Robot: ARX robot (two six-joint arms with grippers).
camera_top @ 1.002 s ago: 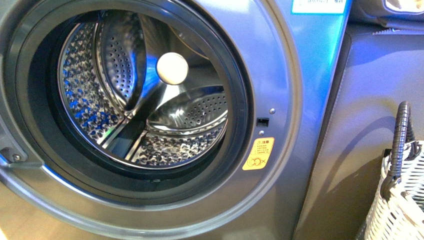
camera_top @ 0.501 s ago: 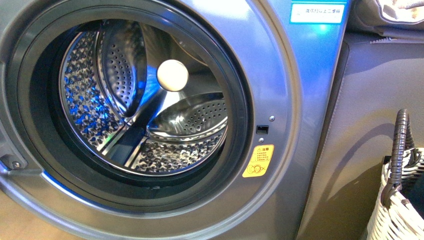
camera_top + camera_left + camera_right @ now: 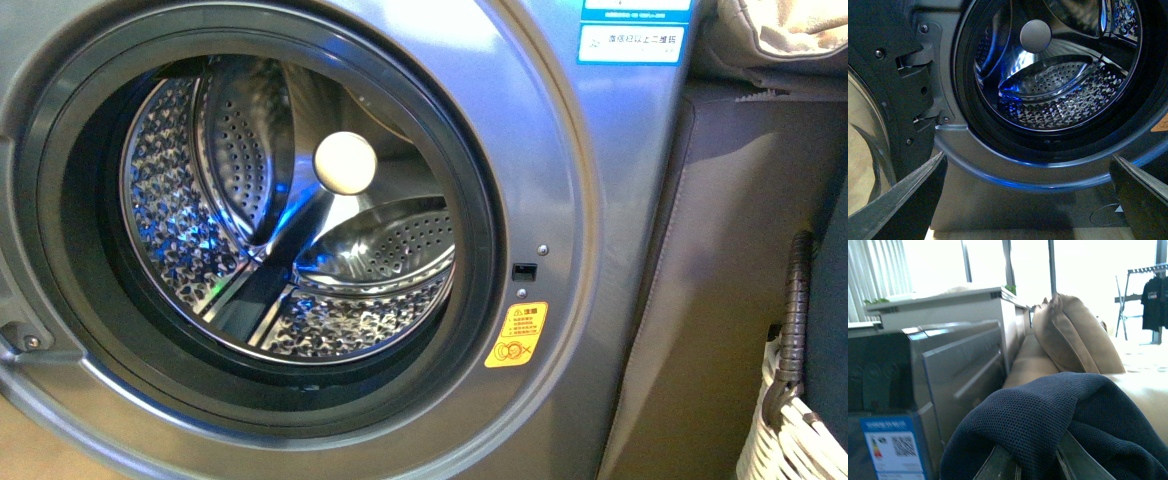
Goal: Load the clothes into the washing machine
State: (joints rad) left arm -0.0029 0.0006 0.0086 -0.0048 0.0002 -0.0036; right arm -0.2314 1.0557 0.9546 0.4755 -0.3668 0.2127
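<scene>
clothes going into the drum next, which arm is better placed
Right. The right gripper holds the navy clothes, raised beside the washing machine. The left gripper is open and empty, facing the drum, so it has nothing to load.

Front and left wrist views closely face the washing machine (image 3: 560, 150) (right wrist elsewhere)

washing machine (image 3: 560, 150) left, basket (image 3: 790, 450) and clothes (image 3: 830, 300) right
</scene>
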